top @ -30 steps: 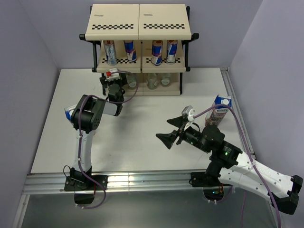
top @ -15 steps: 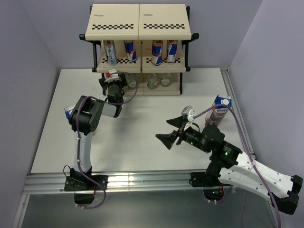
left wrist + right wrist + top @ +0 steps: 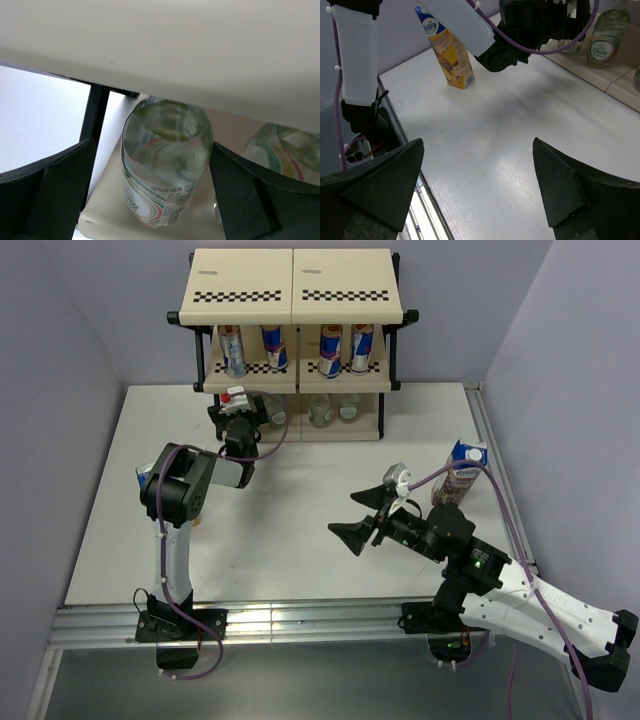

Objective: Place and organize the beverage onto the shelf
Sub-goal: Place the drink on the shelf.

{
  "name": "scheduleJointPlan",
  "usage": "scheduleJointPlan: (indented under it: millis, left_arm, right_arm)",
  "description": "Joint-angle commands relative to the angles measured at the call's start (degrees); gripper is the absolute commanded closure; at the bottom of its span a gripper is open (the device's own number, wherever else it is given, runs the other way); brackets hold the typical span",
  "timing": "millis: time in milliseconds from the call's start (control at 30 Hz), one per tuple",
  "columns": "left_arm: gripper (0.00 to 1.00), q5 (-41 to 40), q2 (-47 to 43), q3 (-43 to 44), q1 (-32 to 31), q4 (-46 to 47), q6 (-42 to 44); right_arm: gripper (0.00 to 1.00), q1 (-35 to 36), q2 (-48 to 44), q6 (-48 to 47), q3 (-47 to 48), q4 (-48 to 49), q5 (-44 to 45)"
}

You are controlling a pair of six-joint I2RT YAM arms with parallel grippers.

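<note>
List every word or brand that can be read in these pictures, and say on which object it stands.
"Chang": label of the clear bottle, right wrist view.
The yellow carton: logo blurred, not readable with certainty.
The nearest bottle, left wrist view: fine print too small.
The cans and the purple carton, top view: too small to read.
</note>
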Motion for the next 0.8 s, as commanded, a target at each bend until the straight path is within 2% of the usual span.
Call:
scheduleJointPlan:
  millis: [0,767]
  left_arm:
    - [0.01,-0.6,-3.0,-0.2,-0.2,-0.8,-2.1]
    - [0.00,-4.3,-5.5,0.0,-1.1,-8.4,-5.3]
  right_arm:
    - [0.04,-0.1,-1.1,-0.6,-0.1,1.5,-0.7]
    - [0.04,-0.1,-1.5,-0.6,-0.3,2.1,-2.3]
